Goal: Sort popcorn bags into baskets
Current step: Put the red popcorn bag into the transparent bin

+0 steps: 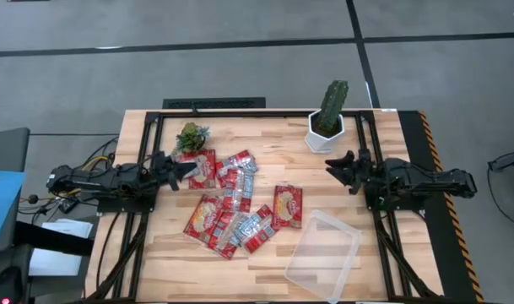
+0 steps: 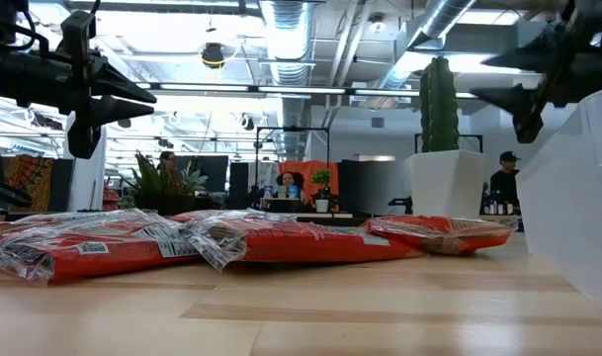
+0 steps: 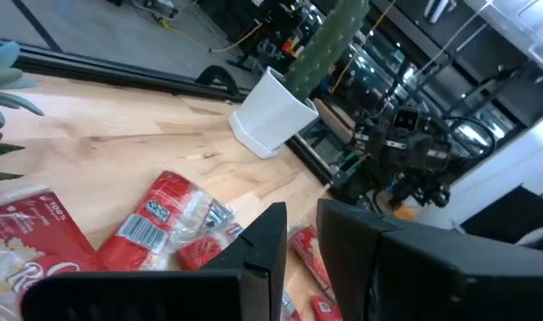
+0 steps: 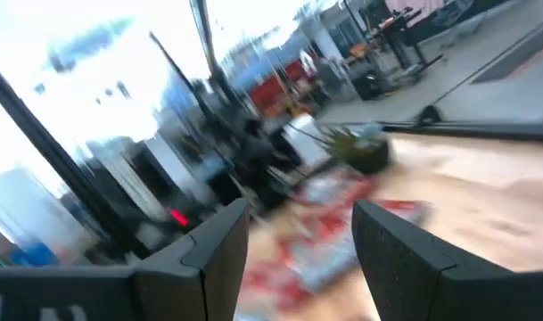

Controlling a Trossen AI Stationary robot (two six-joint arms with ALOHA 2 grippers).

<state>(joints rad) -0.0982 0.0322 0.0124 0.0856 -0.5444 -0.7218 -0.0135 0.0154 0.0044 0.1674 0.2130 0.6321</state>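
Popcorn bags (image 1: 231,207) lie loose on the desk (image 1: 155,253), a red, shiny heap running from the far left near the small green plant (image 1: 192,135) down toward the middle, many overlapping one another. One packet (image 1: 286,207) lies a little apart on the right side of the heap, nearest the clear plastic tray (image 1: 322,256), which sits empty at the near right of the desk.

Your left claw (image 1: 187,170) hangs above the far end of the heap, fingers nearly closed and holding nothing; its wrist view shows a narrow gap between them with packets below. Your right claw (image 1: 335,166) waits off the desk surface near the white cactus pot (image 1: 324,135), fingers spread and empty.

Watch the overlaps: if you come down on stacked packets, you will likely pinch two at once or drag a neighbour along. The film looks slick and flat, so a shallow pinch may slide off. The tray seems light, and a nudge from either arm could push it toward the near edge. Keep the right arm's path away from the cactus pot, which could tip if clipped.
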